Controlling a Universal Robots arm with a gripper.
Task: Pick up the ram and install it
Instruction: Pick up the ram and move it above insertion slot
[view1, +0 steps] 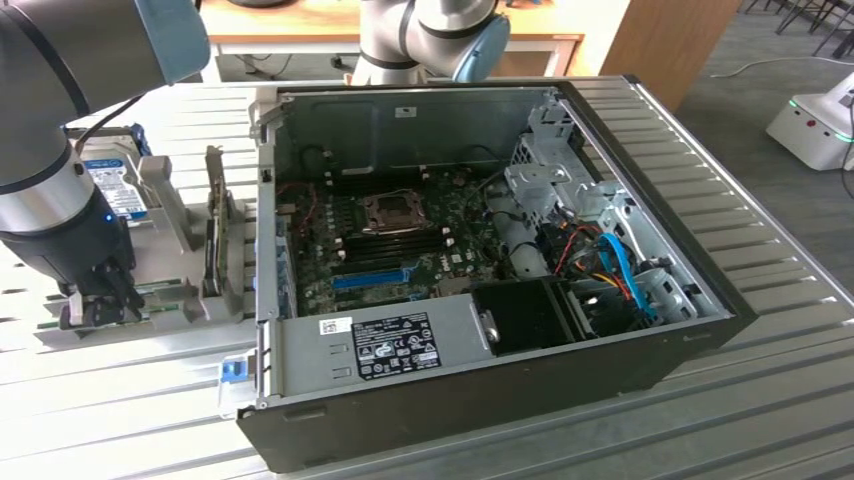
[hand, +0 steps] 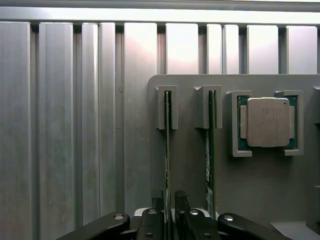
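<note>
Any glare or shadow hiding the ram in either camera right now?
Wrist view: bright glare bands lie on the ribbed table, but the ram and its grey holder are evenly lit, with no glare on them. Exterior view: the inside of the computer case is dim and the motherboard sits in shade, while the table around the case is brightly lit.

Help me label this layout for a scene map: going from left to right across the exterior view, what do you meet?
the pincer → upright card → open computer case → white machine on the floor
</note>
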